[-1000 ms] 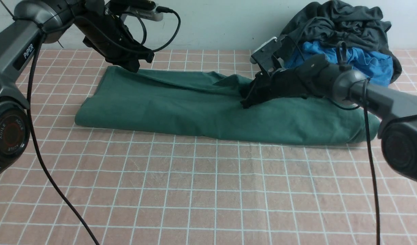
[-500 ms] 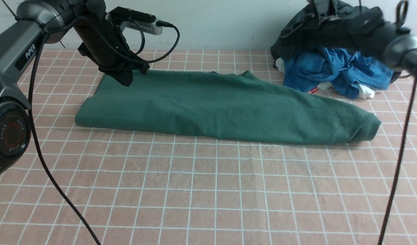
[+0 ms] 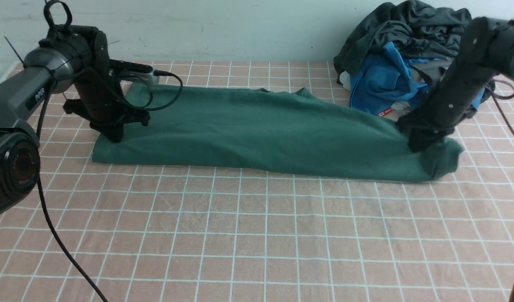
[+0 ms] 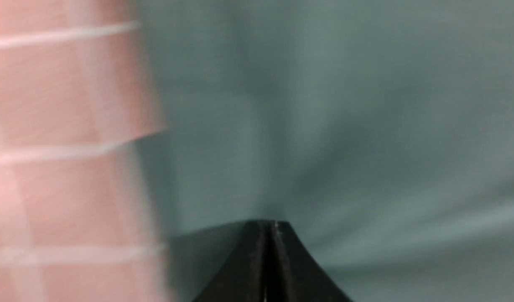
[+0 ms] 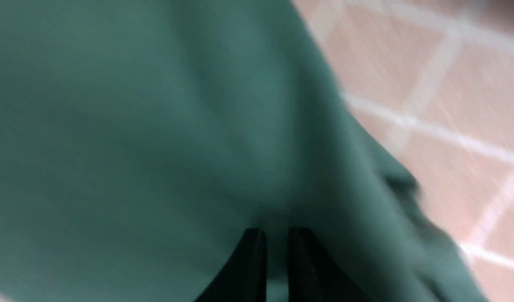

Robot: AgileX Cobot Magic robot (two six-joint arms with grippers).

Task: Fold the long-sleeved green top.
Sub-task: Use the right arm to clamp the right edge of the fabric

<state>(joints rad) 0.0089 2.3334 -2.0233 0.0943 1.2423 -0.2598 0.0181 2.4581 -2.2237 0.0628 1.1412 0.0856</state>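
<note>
Salmon-pink counter (image 3: 257, 235) ruled with a thin white grid, pale, faintly scuffed wall (image 3: 248, 25) running close behind it, heap of dark grey and blue clothes (image 3: 408, 29) piled against the wall at far right, soft even light

**Front view.** The top (image 3: 273, 130) lies flat on the far half of the desk (image 3: 257, 235), its long axis running left to right. The left gripper (image 3: 114, 136) stands on the top's left end, near the front corner. The right gripper (image 3: 420, 144) stands on the top's right end, touching the cloth. A clothes pile (image 3: 408, 46) sits behind that right end, just beside the top and against the wall (image 3: 240, 25).

**Wrist views.** Each arm's fingers (image 4: 248, 268) (image 5: 248, 268) point onto the top, with the desk showing past its edge.
</note>
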